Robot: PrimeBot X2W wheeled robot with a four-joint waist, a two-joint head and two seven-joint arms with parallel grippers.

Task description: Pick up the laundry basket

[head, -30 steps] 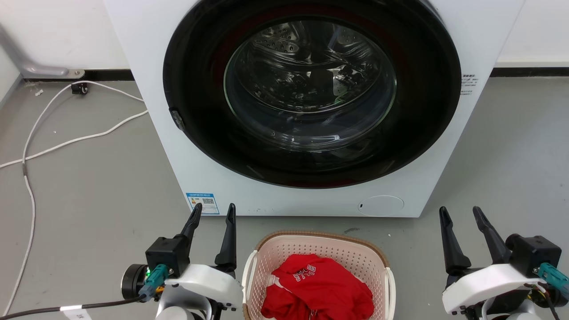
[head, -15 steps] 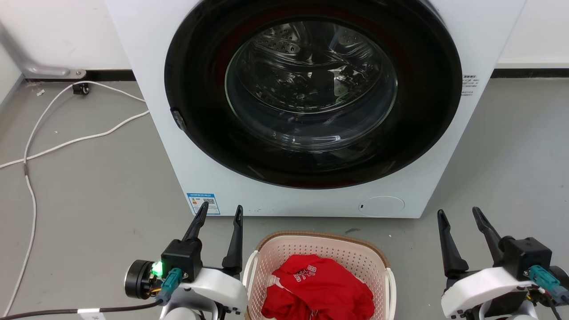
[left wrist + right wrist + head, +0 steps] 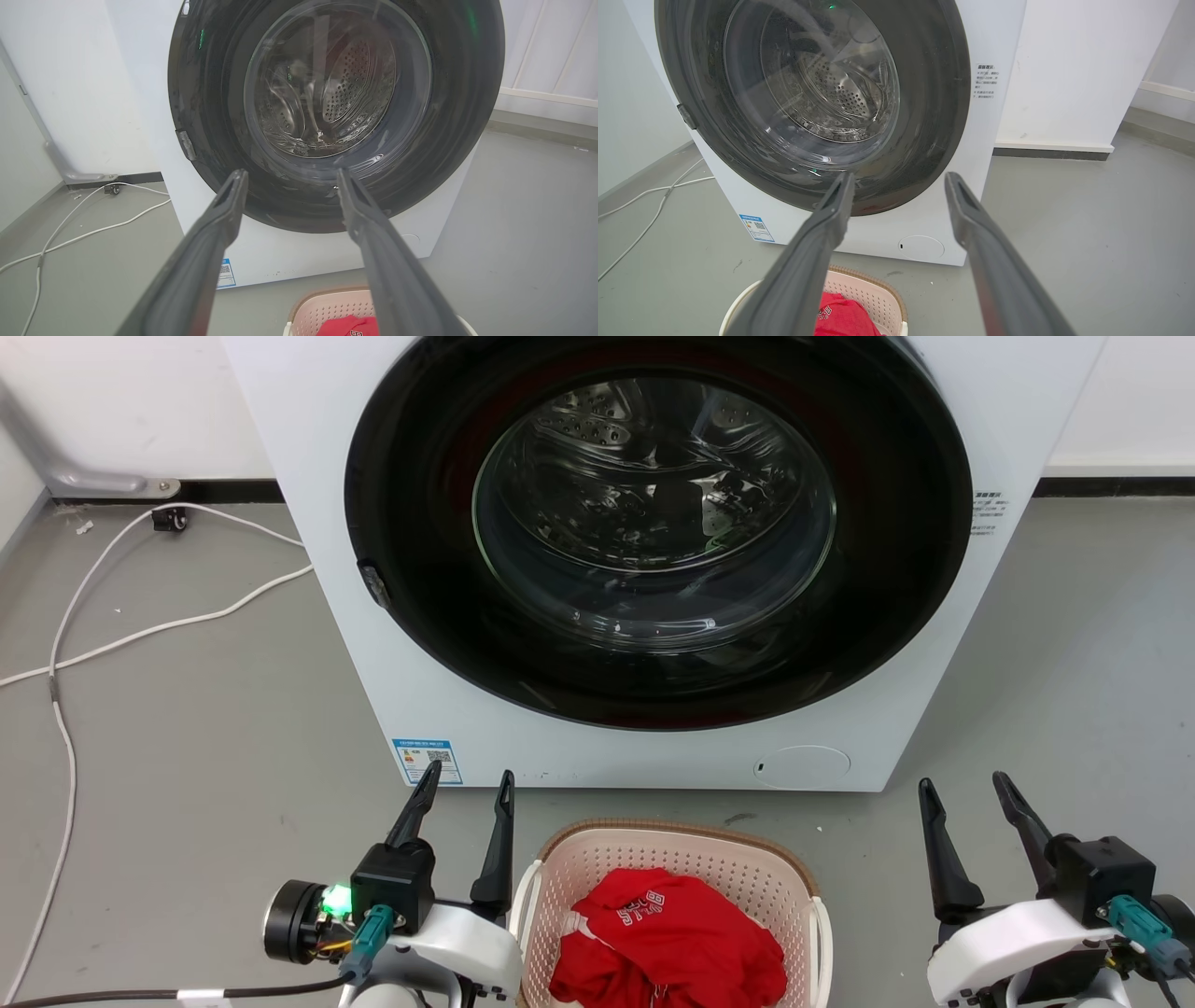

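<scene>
The basket (image 3: 738,870) stands on the grey floor (image 3: 187,756) at the bottom centre of the head view, just in front of the washer (image 3: 579,756). Its lower part is cut off by the bottom edge of the frame. The brown rim runs along its far side, and a white handle shows on each of its sides. Inside it lies a crumpled red garment (image 3: 667,943) with white letters.

The left gripper (image 3: 469,772) is at the lower left, just beside the left handle of the basket; I cannot tell if it touches it. Its two fingers are spread and point up the frame toward the washer, and nothing is between them. A green light shines on its body. The right gripper (image 3: 963,781) is at the lower right, apart from the basket, with bare floor between. Its fingers are spread too and hold nothing.

In the left wrist view the basket shows at the bottom edge, between the two fingers and under them. In the right wrist view it is at the bottom, left of centre, partly behind the left finger.

The round dark door (image 3: 653,523) of the washer fills the upper centre and is closed; the metal drum shows through the glass. A white cable (image 3: 140,635) lies on the floor at the left.
</scene>
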